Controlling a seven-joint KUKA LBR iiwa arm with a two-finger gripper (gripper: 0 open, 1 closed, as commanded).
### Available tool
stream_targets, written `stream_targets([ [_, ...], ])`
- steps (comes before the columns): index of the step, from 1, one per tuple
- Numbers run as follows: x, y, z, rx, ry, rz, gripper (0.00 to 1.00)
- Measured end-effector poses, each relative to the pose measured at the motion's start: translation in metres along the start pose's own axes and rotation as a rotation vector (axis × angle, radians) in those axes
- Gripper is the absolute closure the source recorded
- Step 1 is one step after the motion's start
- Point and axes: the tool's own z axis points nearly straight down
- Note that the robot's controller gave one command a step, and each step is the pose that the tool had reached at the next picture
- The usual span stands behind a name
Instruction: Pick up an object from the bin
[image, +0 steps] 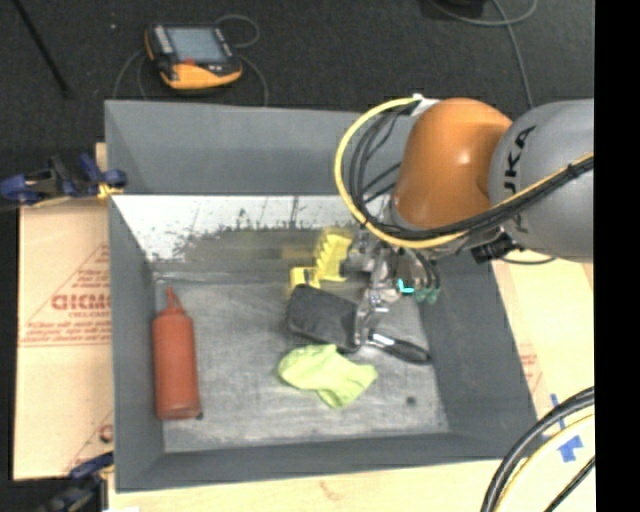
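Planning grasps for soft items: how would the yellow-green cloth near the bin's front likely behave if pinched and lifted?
The yellow-green cloth lies crumpled in folds, so it is probably floppy and would drape when lifted. It looks thin, so likely light. Resting flat on the bin floor, it should not roll.

The grey arm carries black letters reading "UKA"; no other text can be read surely.
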Motion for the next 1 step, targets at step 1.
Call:
stream_targets([
  [1,0.0448,-0.0237,0.1172,0.001,-0.009,-0.232,1.00],
])
